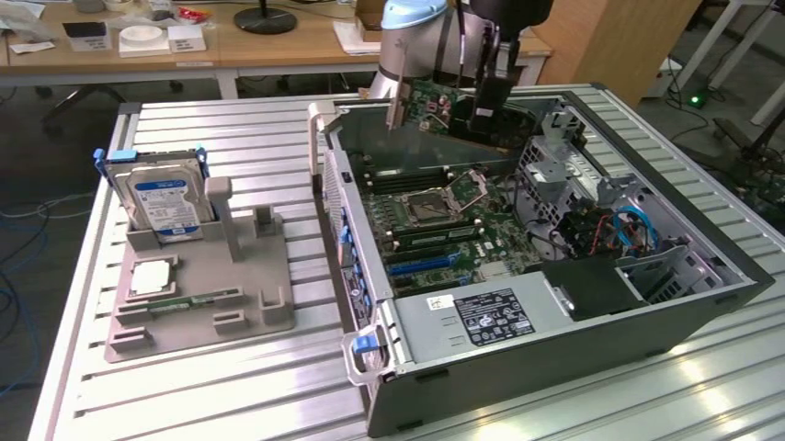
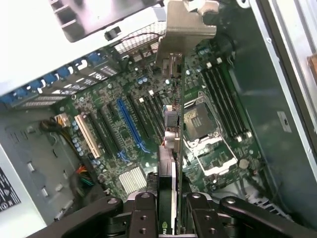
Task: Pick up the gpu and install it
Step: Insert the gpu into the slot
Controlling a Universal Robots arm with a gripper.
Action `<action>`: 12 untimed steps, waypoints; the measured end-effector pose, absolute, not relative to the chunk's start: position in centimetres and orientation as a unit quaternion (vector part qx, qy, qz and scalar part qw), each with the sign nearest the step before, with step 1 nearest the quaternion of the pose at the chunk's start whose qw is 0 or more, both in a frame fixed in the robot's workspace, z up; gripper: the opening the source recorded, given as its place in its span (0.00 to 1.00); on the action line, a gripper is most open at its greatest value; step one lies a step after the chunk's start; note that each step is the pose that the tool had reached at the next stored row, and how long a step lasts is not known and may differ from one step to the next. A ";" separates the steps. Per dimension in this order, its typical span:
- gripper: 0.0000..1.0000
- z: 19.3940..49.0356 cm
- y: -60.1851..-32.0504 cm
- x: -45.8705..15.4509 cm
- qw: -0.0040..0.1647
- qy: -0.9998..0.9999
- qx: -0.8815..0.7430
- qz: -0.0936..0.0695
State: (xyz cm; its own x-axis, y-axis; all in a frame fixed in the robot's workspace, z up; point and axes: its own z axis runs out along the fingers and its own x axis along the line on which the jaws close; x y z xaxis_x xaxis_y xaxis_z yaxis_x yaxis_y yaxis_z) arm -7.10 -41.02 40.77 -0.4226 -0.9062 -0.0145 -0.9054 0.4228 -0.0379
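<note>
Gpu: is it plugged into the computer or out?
Out. The gpu hangs clamped in the end effector above the motherboard, and the blue slot beneath is uncovered.

Under the gripper [image 2: 167,201], clamped on the gpu [image 2: 173,163], open air separates the card's lower edge from the motherboard [image 2: 124,104]. The blue slot [image 2: 130,124] and its neighbours beneath lie uncovered. The CPU socket [image 2: 200,119] sits low alongside. The perforated case wall [image 2: 136,44] rises just beyond the card's bracket end. The drive cage [image 1: 571,170] and the blue cables [image 1: 638,225] crowd the gripper's opposite side.
</note>
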 end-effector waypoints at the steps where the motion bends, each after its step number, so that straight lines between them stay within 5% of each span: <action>1: 0.27 40.7 -41.0 -7.1 0.016 0.838 -0.545 -0.012; 12: 0.27 40.5 -41.0 -7.1 0.019 0.780 -0.625 -0.011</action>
State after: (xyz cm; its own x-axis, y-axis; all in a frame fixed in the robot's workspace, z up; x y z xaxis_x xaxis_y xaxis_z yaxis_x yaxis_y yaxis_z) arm -7.10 -41.02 40.50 -0.2177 -0.9759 -0.0158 -0.9750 0.2182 -0.0416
